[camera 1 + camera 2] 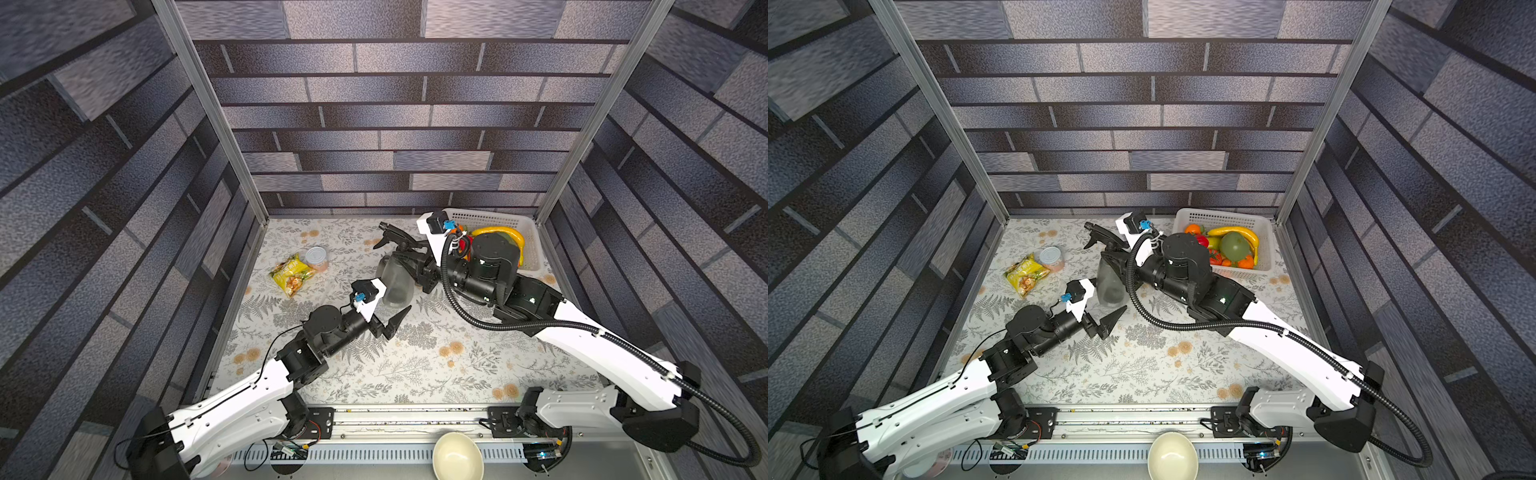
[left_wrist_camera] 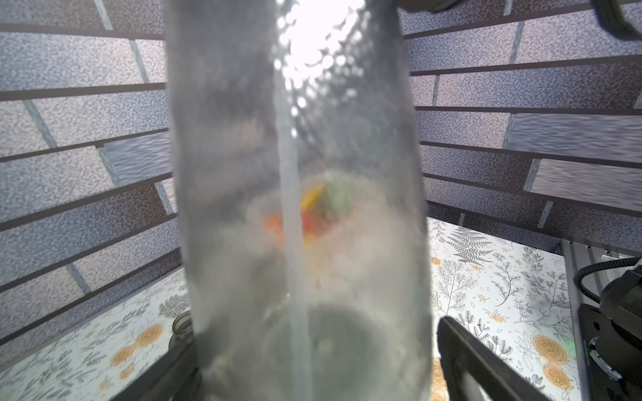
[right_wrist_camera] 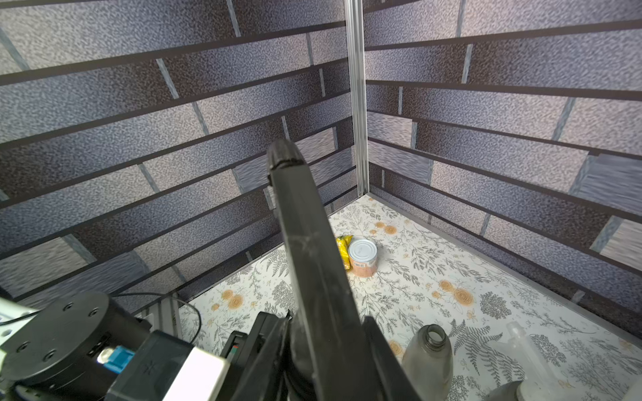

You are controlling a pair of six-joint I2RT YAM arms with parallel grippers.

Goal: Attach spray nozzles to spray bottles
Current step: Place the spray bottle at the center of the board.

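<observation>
Above table centre: smoky spray bottle (image 1: 395,278) upright; black spray nozzle (image 1: 394,237) on its neck; dip tube (image 2: 291,208) inside
Right gripper (image 3: 326,347): clamped on the black spray nozzle
Left gripper (image 2: 314,335): jaws spread wide, straddling the bottle's base; gripping nothing
Base contact: none; held clear of the tablecloth (image 1: 415,365)
Spares: open bottle (image 3: 429,354); white nozzle (image 3: 521,343) near it

A smoky grey translucent cone-shaped plastic bottle (image 1: 397,286) was held roughly upright above the middle of the table (image 1: 415,365), a black plastic trigger spray head (image 1: 392,239) sitting on its neck and a pale dip tube (image 2: 291,215) running down inside it. A second grey bottle (image 3: 429,357) stood uncapped, open neck upward, with a translucent white spray head (image 3: 521,343) just beside it.
</observation>
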